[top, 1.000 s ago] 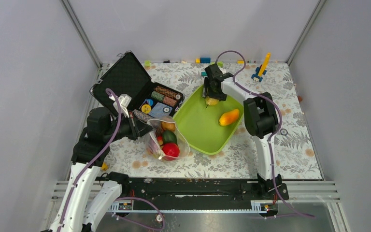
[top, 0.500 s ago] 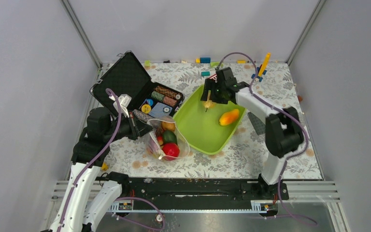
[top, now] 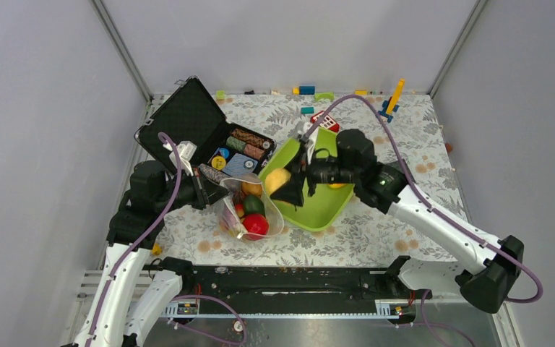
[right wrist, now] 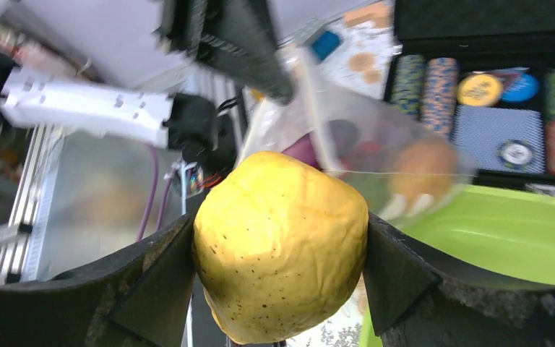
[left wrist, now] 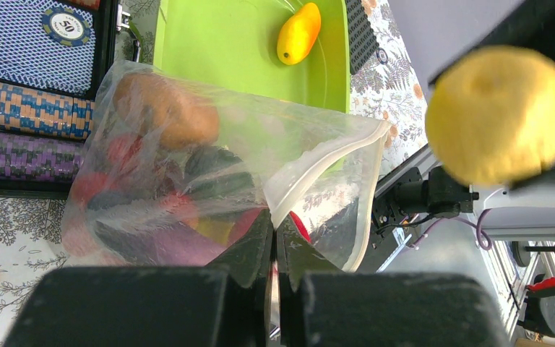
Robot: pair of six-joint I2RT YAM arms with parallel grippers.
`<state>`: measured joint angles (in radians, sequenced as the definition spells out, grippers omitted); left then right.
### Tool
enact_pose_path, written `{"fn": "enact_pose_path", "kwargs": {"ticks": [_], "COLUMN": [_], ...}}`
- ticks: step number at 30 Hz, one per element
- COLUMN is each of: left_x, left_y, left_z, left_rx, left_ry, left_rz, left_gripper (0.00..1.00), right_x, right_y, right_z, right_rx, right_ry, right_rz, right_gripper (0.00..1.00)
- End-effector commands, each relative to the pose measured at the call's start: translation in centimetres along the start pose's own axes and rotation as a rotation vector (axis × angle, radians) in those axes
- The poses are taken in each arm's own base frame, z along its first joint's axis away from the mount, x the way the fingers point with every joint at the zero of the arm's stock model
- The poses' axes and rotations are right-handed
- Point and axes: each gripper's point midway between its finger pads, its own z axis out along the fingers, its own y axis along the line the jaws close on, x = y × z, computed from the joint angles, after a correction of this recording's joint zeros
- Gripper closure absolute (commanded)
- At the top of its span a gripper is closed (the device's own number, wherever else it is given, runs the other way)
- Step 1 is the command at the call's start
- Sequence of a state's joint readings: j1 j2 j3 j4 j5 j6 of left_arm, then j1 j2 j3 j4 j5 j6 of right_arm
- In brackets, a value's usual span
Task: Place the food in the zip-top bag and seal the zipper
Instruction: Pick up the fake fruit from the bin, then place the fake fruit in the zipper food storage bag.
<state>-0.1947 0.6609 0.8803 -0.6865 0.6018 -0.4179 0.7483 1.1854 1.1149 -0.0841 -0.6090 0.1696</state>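
Note:
The clear zip-top bag [top: 249, 210] stands with its mouth open left of the lime-green tray [top: 318, 210], holding a red apple [top: 256, 225], a dark avocado [top: 254, 204] and other food. My left gripper [left wrist: 274, 224] is shut on the bag's mouth edge by the whitish zipper strip [left wrist: 332, 163]. My right gripper [right wrist: 282, 253] is shut on a yellowish ball [right wrist: 282, 246], held in the air just right of the bag's mouth [top: 277, 179]. An orange mango [left wrist: 298, 32] lies in the tray, mostly hidden by the right arm in the top view.
An open black case [top: 209, 137] with striped poker chips [left wrist: 22, 94] lies behind the bag. Small coloured blocks [top: 307, 90] and an orange-and-blue toy [top: 392, 101] sit along the back edge. A red toy [top: 325, 119] is behind the tray.
My right arm has carried the yellowish ball from the tray's far corner toward me and left, up to the bag's mouth. The left gripper and the bag have stayed put.

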Motion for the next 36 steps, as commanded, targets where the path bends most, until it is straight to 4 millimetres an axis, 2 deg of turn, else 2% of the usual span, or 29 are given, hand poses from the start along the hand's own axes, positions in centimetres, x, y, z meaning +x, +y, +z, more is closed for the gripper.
{"fn": "enact_pose_path", "kwargs": {"ticks": [1,7,17,21,24,28,33,36], "left_x": [-1.3,-1.2,-0.6,-0.5,-0.6,-0.7,-0.7,-0.8], "left_y": [-0.6,-0.8,-1.3,-1.5,-1.4,-1.2,-1.1,-1.1], "left_z": [-0.2,-0.2,-0.2,-0.2,-0.2,-0.2,-0.2,-0.2], "left_rx": [0.025,0.036,0.074,0.087,0.080,0.068,0.062,0.059], "left_ry": [-0.048,-0.043,-0.023,-0.015,-0.019,-0.028,-0.030,-0.033], "left_rz": [0.042,0.042,0.046,0.048,0.047,0.045,0.041,0.042], "left_gripper": [1.00,1.00,1.00,1.00,1.00,1.00,1.00,1.00], "right_x": [2.5,4.8,4.6,3.1,3.3,4.3,5.5,6.1], "right_y": [4.3,4.5,-0.8,-2.9,-1.0,2.2,3.2,4.3], "right_z": [0.9,3.9,8.7,9.5,9.6,8.5,7.2,7.1], "right_rx": [-0.163,-0.137,0.170,0.330,0.240,0.065,-0.004,-0.068], "right_ry": [0.090,0.216,0.242,0.171,0.182,0.214,0.233,0.245], "right_rz": [-0.156,-0.217,-0.138,-0.017,0.018,-0.007,-0.068,-0.070], "right_gripper": [0.53,0.53,0.53,0.53,0.53,0.53,0.54,0.55]}}
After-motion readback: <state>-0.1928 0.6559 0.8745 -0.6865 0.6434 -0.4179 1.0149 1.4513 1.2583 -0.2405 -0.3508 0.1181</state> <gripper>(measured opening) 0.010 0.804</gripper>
